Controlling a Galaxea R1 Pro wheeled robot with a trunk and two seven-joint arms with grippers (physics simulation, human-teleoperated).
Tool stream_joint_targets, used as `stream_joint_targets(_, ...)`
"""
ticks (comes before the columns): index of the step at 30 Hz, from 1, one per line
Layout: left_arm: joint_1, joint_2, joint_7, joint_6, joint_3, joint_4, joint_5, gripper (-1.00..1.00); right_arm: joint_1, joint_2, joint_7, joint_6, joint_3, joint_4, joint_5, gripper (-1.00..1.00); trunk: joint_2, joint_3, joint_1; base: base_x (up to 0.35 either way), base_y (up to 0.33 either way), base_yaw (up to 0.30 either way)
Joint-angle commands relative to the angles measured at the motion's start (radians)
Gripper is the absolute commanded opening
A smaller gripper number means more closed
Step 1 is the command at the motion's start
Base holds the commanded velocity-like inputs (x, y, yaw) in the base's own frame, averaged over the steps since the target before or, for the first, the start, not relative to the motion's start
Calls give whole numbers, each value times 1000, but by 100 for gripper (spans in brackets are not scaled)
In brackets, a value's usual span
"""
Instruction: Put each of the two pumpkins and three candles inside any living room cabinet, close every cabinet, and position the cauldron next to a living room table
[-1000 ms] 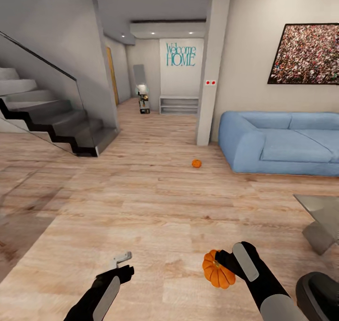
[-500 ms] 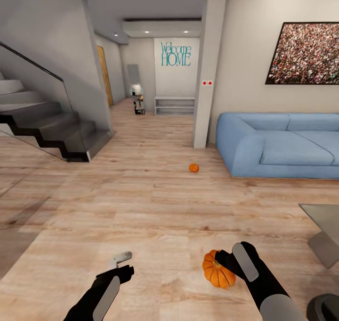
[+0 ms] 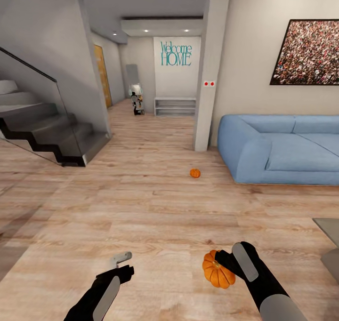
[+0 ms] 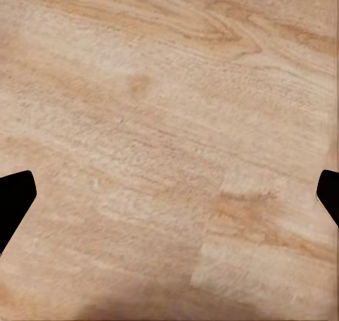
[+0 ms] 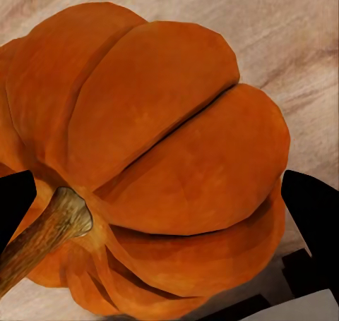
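Right gripper [image 3: 229, 263] clamps a pumpkin [image 3: 218, 270], left gripper [image 3: 123, 262] wide & empty; keep grip firm en route, 2nd pumpkin [image 3: 195, 172] lies well ahead of it.

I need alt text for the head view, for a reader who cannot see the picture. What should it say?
The right gripper holds an orange pumpkin above a pale wood floor, and the left gripper is open with nothing in it. A second pumpkin lies on the floor farther ahead, near a blue sofa and a grey pillar.
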Motion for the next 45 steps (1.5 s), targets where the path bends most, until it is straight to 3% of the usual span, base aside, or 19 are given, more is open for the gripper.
stream_joint_targets(1, 0, 1, 9, 2, -3, -2, 10, 100, -1, 0, -9, 0, -1, -2, -12, -100, 0, -1, 1, 346, 0, 0)
stream_joint_targets(45, 0, 1, 9, 2, -3, 0, 9, 100, -2, 0, -9, -26, 5, 18, -11, -100, 0, -1, 1, 346, 0, 0)
